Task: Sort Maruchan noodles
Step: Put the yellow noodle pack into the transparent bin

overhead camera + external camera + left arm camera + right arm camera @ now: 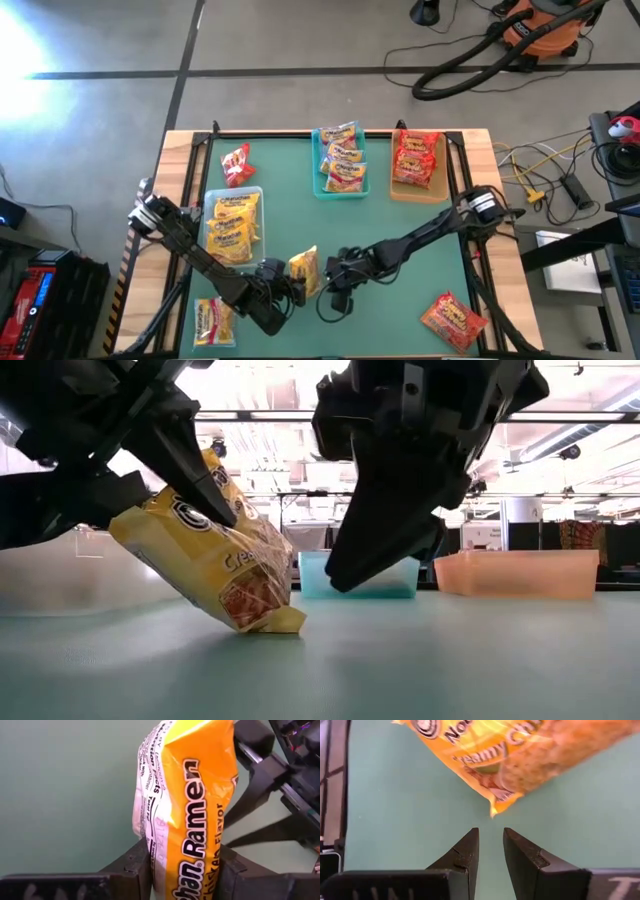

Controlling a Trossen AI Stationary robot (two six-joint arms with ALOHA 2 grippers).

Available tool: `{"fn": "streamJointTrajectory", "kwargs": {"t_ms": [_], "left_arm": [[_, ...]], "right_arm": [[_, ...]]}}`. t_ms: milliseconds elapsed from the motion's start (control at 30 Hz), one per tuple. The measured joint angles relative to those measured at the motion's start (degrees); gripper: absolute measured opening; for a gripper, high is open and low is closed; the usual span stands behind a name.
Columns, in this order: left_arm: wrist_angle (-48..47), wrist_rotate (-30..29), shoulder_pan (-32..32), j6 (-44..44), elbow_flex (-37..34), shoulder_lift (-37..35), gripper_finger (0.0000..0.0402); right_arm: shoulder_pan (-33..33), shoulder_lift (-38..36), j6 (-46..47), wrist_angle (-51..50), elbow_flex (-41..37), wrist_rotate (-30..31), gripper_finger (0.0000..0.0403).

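Note:
My left gripper (287,290) is shut on a yellow Maruchan noodle packet (303,270) near the mat's front middle. The packet (215,555) is tilted. My right gripper (335,287) hovers just right of it, above the mat. Its fingers (490,840) stand a narrow gap apart with nothing between them. The packet's corner (495,807) lies just beyond its fingertips. Loose packets lie flat on the mat: a red one (237,165) at the far left, a yellow one (213,320) at the near left, and a red one (455,320) at the near right. My left gripper pinches the yellow packet's upper end (165,870) between its two fingers, one finger (137,865) on each side. The fingers slant down from the table's left. The packet hangs tilted below them, and its lower corner (280,622) touches the mat.
A clear tray (212,205) at the left holds yellow packets. A teal tray (322,188) at the far middle holds orange-yellow packets, and a tan tray (396,190) beside it holds red ones. Black rails frame the green mat (400,215).

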Motion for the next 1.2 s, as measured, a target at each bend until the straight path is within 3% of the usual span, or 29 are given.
{"fn": "streamJointTrajectory", "kwargs": {"t_ms": [267,400,600,833,1000,1200], "left_arm": [[-0.87,0.45,0.04,6.15,3.38,-2.11,0.0107],[-6.22,0.31,0.09,9.19,6.07,-3.94,0.0111],[-26.39,0.71,0.09,9.56,12.69,-7.49,0.0110],[-52.00,8.97,0.07,10.69,18.25,-15.07,0.0110],[-58.22,16.11,-0.11,12.17,14.82,-24.33,0.0110],[-57.27,21.90,-0.08,13.65,5.19,-34.41,0.0110]], "right_arm": [[-0.02,-0.26,-0.01,-3.26,-0.70,0.20,0.0079],[-0.02,-0.28,0.05,-3.41,-1.71,0.32,0.0079],[-0.02,-0.37,0.71,-3.20,-2.93,0.38,0.0079],[0.02,-0.39,3.02,-2.98,-3.15,0.40,0.0079],[0.57,-0.39,3.27,-2.97,-3.15,1.00,0.0079],[1.77,-0.39,3.44,-2.98,-3.15,1.12,0.0079]]}}
